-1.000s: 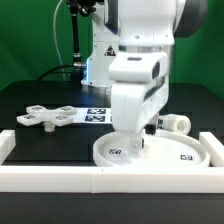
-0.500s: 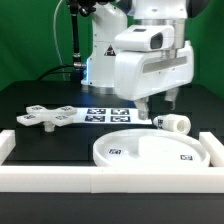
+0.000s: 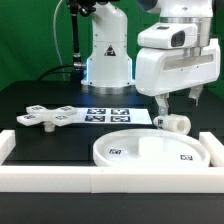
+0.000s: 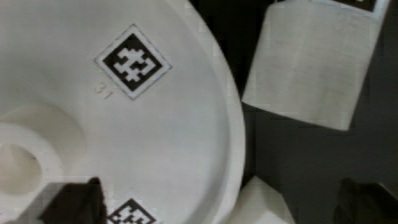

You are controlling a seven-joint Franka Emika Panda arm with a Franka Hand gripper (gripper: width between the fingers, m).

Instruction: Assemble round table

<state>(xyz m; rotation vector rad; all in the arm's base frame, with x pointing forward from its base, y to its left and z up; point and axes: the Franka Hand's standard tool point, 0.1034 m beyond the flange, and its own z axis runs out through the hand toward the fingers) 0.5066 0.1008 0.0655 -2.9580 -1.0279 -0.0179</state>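
Round-table parts on the desk point(image 3: 40, 140), with the arm between grasps

Tool point(image 3: 178, 104): poised clear of the desk on the exterior view's right, jaws spread wide and gripping nothing. Confirmed from the wrist view by two dark fingertips point(image 4: 71, 203) set well apart, with nothing clamped between.

Large rimmed round disc point(image 3: 155, 150): flat on the desk, rim upward, touching the front border rail point(image 3: 60, 178). Probably parked there for bracing against sliding under later pressing or twisting. Tags face up, one of them sharp in the wrist view point(image 4: 134, 62), alongside a round hub point(image 4: 22, 160) near the disc's middle.

Short cylindrical post point(image 3: 176, 123): on its side just beyond the disc's far edge and off to one side of the tool; contact with the rim impossible to judge.

Flat cross-shaped piece point(image 3: 45, 116): well apart on the exterior view's left, beside the marker board point(image 3: 110, 115), apparently kept out of the working path until needed.

Step in hand, as a judgement: withdrawal from the disc's middle, given open jaws rising away from it; assembly barely begun, with all three parts separate.

Next move, likewise judged: further travel clear of the disc, jaws still open.

Main hazard: rolling of the post under an off-centre touch, being a cylinder on its side
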